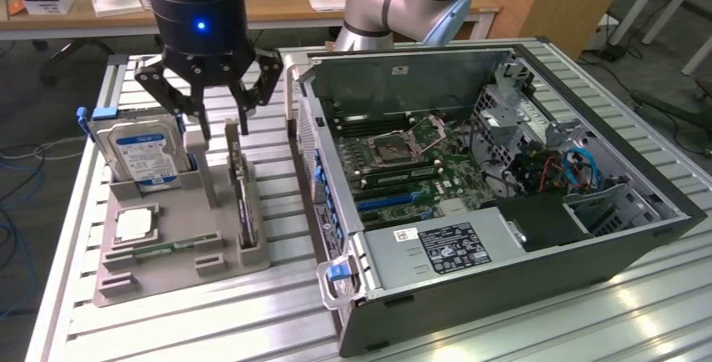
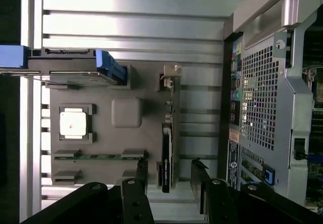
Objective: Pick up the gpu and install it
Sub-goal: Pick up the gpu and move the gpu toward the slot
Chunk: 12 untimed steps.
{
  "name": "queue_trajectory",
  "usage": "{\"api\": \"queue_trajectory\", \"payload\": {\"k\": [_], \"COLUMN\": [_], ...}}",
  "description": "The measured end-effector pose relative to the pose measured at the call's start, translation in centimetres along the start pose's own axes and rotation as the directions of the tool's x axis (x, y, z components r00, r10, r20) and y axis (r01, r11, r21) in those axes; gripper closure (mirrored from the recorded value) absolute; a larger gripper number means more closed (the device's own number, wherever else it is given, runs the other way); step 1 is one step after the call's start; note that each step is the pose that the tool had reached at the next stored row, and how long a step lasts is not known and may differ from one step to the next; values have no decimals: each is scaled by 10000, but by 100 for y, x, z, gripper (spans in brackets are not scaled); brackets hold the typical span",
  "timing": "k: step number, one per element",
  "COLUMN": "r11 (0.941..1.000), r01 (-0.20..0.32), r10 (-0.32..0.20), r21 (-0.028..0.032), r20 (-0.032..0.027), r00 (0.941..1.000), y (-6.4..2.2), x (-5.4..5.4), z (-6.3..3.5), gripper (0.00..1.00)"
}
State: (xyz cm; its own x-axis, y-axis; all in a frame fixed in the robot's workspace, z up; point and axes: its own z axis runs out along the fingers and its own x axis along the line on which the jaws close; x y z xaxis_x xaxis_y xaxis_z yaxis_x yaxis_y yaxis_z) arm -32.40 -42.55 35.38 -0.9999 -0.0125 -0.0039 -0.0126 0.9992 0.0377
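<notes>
The gpu (image 1: pixel 238 191) stands on edge in a slot of the grey holder tray (image 1: pixel 167 272), to the exterior view's left of the computer case. It is a thin dark card with a metal bracket at one end. My gripper (image 1: pixel 218 120) hangs just above the card's far end, open and holding nothing. In the wrist view the gpu (image 2: pixel 166 148) shows edge-on, and my gripper (image 2: pixel 170 176) has one black finger on each side of the card's line. The fingertips (image 2: pixel 143 171) stand apart from the card.
The tray (image 2: pixel 106 93) also holds an upright hard drive (image 1: pixel 139 155) with a blue label, a processor chip (image 1: pixel 133 224) and a memory stick (image 1: pixel 156 249). The open computer case (image 1: pixel 489 170) with its motherboard (image 1: pixel 406 162) lies to the right on the slatted aluminium table (image 1: pixel 223 320).
</notes>
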Motion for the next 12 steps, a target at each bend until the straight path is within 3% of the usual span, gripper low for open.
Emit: {"api": "queue_trajectory", "payload": {"k": [12], "r11": [10000], "r01": [6], "r10": [-6], "r21": [1], "r20": [-2], "r00": [10000], "y": [-44], "x": [1], "z": [99], "gripper": [53]}}
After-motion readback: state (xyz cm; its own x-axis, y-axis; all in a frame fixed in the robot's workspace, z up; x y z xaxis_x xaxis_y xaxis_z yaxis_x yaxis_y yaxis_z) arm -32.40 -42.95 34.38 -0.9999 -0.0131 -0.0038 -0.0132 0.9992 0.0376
